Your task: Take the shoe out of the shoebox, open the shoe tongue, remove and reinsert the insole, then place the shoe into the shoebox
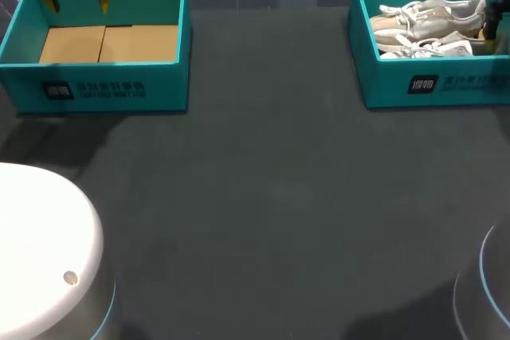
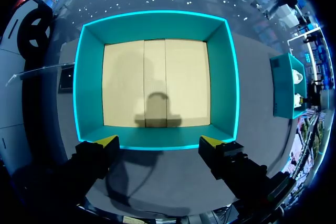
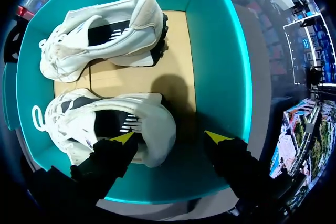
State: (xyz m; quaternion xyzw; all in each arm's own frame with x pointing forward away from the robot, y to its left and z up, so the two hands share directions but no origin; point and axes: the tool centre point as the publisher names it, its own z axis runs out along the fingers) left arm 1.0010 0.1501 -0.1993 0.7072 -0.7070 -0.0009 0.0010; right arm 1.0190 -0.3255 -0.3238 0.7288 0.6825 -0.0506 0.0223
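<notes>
The 2 white shoes [image 3: 105,35] [image 3: 105,124] lie side by side in the right shoebox [image 3: 220,51], on its tan cardboard floor, laces up and heels toward the right hand [image 3: 170,137]. That teal box stands at the far right of the dark worktop [image 1: 271,197]. The right hand hangs over the box with its fingers spread wide, holding nothing: 1 yellow tip is at the heel of the nearer shoe, the other over the floor beside the box wall; whether the first tip touches the shoe cannot be told. At the far left of the worktop, well apart, the left shoebox [image 1: 103,85] shows its tan cardboard floor. The left hand [image 2: 158,141] hovers above its wall, fingers also wide and holding nothing.
</notes>
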